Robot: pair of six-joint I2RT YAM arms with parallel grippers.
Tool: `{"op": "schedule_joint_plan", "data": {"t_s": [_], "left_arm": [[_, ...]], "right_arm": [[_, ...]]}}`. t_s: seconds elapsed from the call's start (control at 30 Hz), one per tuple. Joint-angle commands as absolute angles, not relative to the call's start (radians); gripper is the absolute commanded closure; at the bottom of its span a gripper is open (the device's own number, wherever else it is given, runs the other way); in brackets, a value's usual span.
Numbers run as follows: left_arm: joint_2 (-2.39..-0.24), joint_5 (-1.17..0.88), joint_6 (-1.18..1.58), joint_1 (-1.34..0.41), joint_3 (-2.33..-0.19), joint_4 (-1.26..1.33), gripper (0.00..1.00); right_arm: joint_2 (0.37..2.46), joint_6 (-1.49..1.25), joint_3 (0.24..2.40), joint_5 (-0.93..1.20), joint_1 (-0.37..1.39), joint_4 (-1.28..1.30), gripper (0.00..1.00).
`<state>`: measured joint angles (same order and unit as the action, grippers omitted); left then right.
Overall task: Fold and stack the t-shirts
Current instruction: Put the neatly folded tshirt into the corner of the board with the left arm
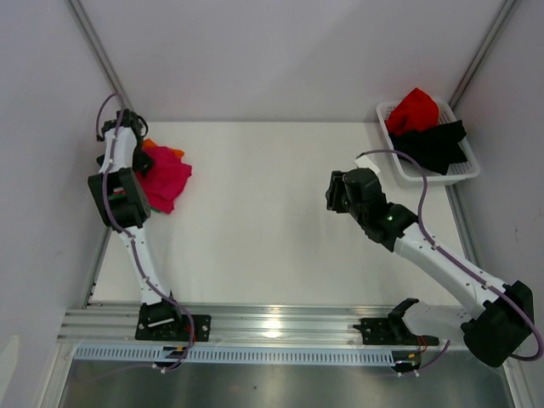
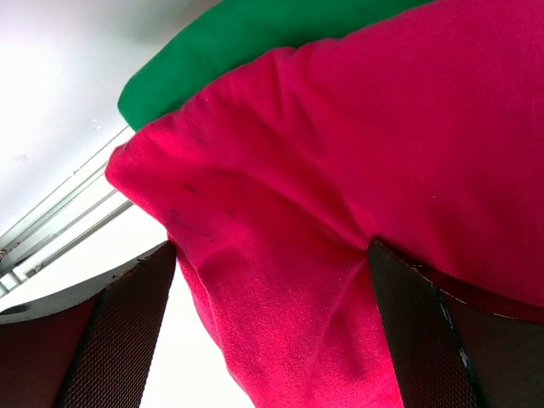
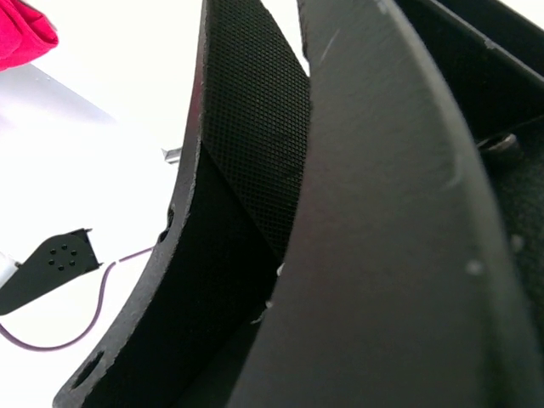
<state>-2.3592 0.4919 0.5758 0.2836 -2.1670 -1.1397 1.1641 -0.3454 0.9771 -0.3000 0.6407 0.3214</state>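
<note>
A magenta-pink t-shirt (image 1: 167, 178) lies bunched at the table's far left, with an orange t-shirt (image 1: 163, 150) showing at its far edge. My left gripper (image 1: 146, 163) is open at this pile. In the left wrist view its fingers (image 2: 127, 331) stand wide apart with the magenta cloth (image 2: 340, 195) between them, and a green t-shirt (image 2: 255, 42) lies behind. My right gripper (image 1: 333, 194) is part open and empty over the middle right of the table; its pads (image 3: 255, 127) are a little apart. A red t-shirt (image 1: 414, 110) and a black t-shirt (image 1: 438, 143) sit in the basket.
The white lattice basket (image 1: 466, 172) stands at the far right corner. Grey walls close the table on the left, right and back. A metal rail (image 1: 272, 323) with both arm bases runs along the near edge.
</note>
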Motion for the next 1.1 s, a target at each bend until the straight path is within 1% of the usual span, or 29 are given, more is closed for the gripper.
{"op": "schedule_joint_plan", "data": {"t_s": [0.0, 0.4, 0.6, 0.87, 1.07], "left_arm": [[-2.376, 0.367, 0.586, 0.222, -2.134, -1.198, 0.03], [-2.347, 0.399, 0.592, 0.181, -2.163, -1.215, 0.04], [-2.324, 0.407, 0.574, 0.130, -2.180, -1.201, 0.04], [-2.361, 0.379, 0.560, 0.081, -2.235, -1.212, 0.04], [-2.393, 0.348, 0.549, 0.081, -2.275, -1.215, 0.04]], "right_arm": [[1.121, -0.318, 0.989, -0.336, 0.638, 0.347, 0.59], [1.066, -0.318, 0.980, -0.373, 0.630, 0.388, 0.59], [1.061, -0.321, 0.983, -0.374, 0.632, 0.388, 0.59], [1.048, -0.324, 0.980, -0.377, 0.632, 0.394, 0.59], [1.042, -0.322, 0.980, -0.387, 0.632, 0.396, 0.59]]}}
